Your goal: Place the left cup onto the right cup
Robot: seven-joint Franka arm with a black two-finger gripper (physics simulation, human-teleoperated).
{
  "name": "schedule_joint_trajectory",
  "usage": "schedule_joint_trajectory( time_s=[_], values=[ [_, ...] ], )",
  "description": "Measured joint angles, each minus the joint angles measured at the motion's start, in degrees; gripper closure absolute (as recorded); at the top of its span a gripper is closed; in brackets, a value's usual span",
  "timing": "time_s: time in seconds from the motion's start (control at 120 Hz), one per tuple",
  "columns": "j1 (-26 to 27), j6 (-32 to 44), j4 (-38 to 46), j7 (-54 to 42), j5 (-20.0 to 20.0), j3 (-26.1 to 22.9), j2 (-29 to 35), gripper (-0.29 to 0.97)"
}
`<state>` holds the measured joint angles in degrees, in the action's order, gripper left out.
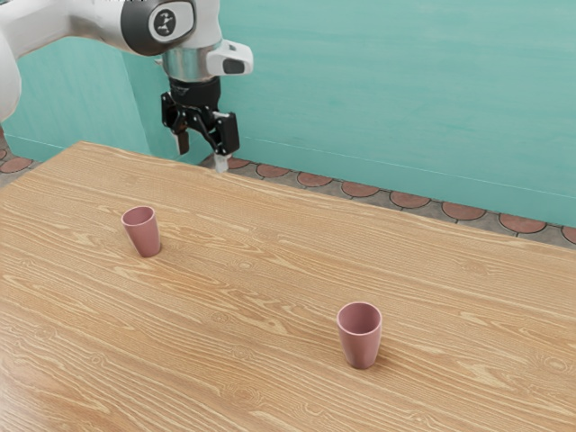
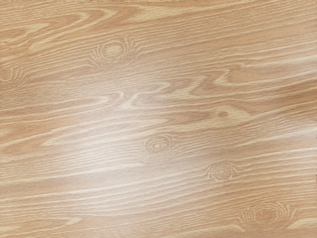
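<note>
Two pink cups stand upright on the wooden table (image 1: 270, 279). The left cup (image 1: 142, 231) is toward the exterior view's left; the right cup (image 1: 359, 334) stands nearer the front and to the exterior view's right. My black gripper (image 1: 202, 149) hangs high above the table's far edge, up and a little to the right of the left cup, well apart from both cups. Its fingers stand apart with nothing between them. Bare wood grain of the table (image 2: 158, 119) lies under my hand in the wrist view.
A teal wall (image 1: 405, 81) rises behind the table, with a strip of red-brown tiled floor (image 1: 405, 198) along its base. A wide stretch of bare tabletop separates the two cups.
</note>
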<state>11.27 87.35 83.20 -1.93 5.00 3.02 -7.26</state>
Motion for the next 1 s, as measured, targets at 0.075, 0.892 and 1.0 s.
schedule_joint_trajectory(
  time_s=[0.075, 0.892, 1.0],
  values=[
    [0.09, 0.84, 0.27, 0.03, -0.13, -0.02, 0.02, 0.00],
    [-4.77, 11.16, 14.39, 1.42, -1.96, 3.49, -2.64, 0.00],
    [-6.20, 12.00, 11.25, 1.47, -1.89, 3.47, -4.92, 0.00]
  ],
)
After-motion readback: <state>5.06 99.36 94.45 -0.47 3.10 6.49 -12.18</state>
